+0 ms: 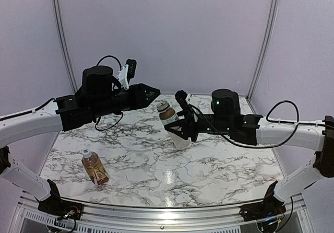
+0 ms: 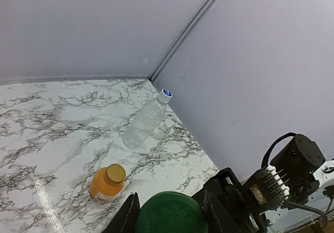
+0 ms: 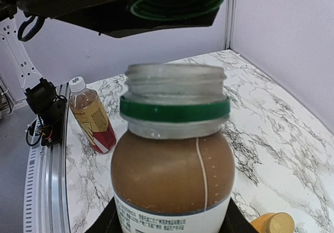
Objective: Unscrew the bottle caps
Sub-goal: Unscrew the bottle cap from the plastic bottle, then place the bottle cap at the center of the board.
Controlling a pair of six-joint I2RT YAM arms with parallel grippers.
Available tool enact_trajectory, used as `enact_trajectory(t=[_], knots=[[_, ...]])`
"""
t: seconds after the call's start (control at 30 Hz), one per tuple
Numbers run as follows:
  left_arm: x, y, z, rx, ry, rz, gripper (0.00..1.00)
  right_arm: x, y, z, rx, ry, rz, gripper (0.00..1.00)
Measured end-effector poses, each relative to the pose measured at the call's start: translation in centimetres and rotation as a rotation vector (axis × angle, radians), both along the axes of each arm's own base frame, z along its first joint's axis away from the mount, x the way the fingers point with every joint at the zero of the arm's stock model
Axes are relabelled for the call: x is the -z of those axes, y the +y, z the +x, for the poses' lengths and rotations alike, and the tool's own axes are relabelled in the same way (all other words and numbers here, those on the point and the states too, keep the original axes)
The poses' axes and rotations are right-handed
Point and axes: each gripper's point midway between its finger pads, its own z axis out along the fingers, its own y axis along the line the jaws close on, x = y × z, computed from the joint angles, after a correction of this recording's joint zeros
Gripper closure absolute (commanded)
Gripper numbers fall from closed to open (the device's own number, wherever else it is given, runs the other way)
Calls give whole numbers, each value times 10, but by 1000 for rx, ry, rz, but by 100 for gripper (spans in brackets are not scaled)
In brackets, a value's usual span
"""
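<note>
My left gripper (image 2: pixel 171 214) is shut on the dark green cap (image 2: pixel 171 212), which is off its bottle and held just above the open neck (image 3: pixel 176 76). From below, the cap (image 3: pixel 177 0) shows its hollow underside. My right gripper (image 3: pixel 172 223) is shut on the short bottle (image 3: pixel 175 175) of brown drink with a white label, held tilted above the table (image 1: pixel 175 124). A green ring (image 3: pixel 175 109) stays on its neck. The tea bottle (image 1: pixel 95 167) with a white cap (image 3: pixel 76 82) stands at the front left.
An orange juice bottle (image 2: pixel 107 185) with a yellow cap (image 2: pixel 115 174) stands on the marble table (image 1: pixel 219 165). A clear bottle (image 2: pixel 143 122) with a white-and-blue cap (image 2: pixel 166 93) stands near the back corner. Purple walls close in the table.
</note>
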Motion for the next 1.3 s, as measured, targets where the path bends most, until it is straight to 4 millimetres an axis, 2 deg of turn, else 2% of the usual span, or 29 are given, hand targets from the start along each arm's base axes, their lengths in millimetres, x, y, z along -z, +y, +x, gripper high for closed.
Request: enact_trajectory(t=[0.17, 0.4, 0.5, 0.73, 0.87, 1.07, 1.3], knots=[[15, 13, 11, -48, -35, 84, 58, 1, -8, -10, -38, 12, 12, 83], [64, 46, 39, -133, -3, 256, 58, -6, -16, -17, -63, 6, 47, 83], [94, 53, 50, -149, 28, 331, 58, -9, -19, -18, -62, 0, 55, 83], [189, 56, 69, -143, 143, 539, 57, -14, -24, -17, -48, 11, 73, 83], [237, 64, 74, -139, 214, 635, 57, -12, -28, -15, -38, 18, 73, 83], [278, 77, 79, -143, 283, 721, 57, -12, -34, -15, -24, 20, 77, 83], [311, 87, 80, -147, 345, 780, 55, -8, -36, -13, -17, 26, 73, 83]])
